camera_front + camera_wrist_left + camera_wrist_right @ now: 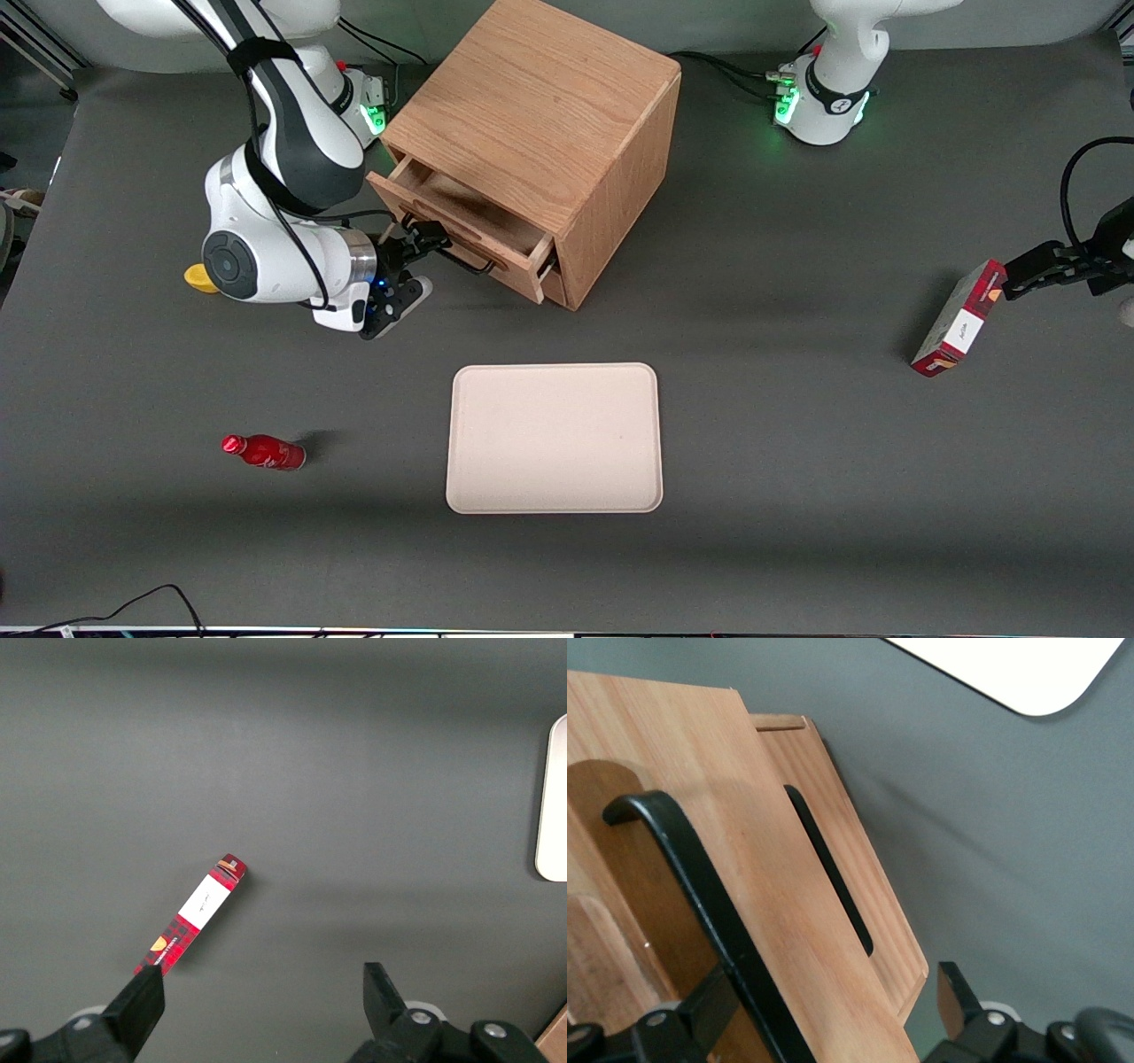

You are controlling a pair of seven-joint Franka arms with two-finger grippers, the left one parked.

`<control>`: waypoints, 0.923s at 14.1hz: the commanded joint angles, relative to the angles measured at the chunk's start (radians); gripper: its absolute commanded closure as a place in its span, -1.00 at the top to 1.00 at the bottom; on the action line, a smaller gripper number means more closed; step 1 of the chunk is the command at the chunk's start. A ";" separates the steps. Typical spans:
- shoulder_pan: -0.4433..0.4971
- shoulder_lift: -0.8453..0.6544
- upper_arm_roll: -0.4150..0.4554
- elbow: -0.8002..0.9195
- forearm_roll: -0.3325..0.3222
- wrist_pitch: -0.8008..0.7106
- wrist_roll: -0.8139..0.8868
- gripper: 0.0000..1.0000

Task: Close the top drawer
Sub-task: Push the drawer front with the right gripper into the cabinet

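Top drawer [461,232] pulled out of wooden cabinet [540,133]. Pincer [409,266] in front of drawer face, fingers apart straddling black handle [700,904]. Closing push runs straight toward cabinet.

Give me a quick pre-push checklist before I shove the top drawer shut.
1. Top drawer pulled out of the cabinet: ok, open.
2. Gripper in front of the drawer face at the black handle: ok.
3. Fingers straddling the handle, open: ok.
4. Drawer cavity free of items: cannot tell, partly shadowed.
5. Tray and red bottle out of the push path: ok.
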 commanded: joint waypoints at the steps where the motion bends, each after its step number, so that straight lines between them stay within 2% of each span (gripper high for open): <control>1: 0.003 -0.085 0.017 -0.089 0.054 0.019 0.015 1.00; 5: 0.004 -0.128 0.020 -0.140 0.095 0.027 0.015 1.00; 13: 0.001 -0.157 0.065 -0.170 0.102 0.039 0.067 1.00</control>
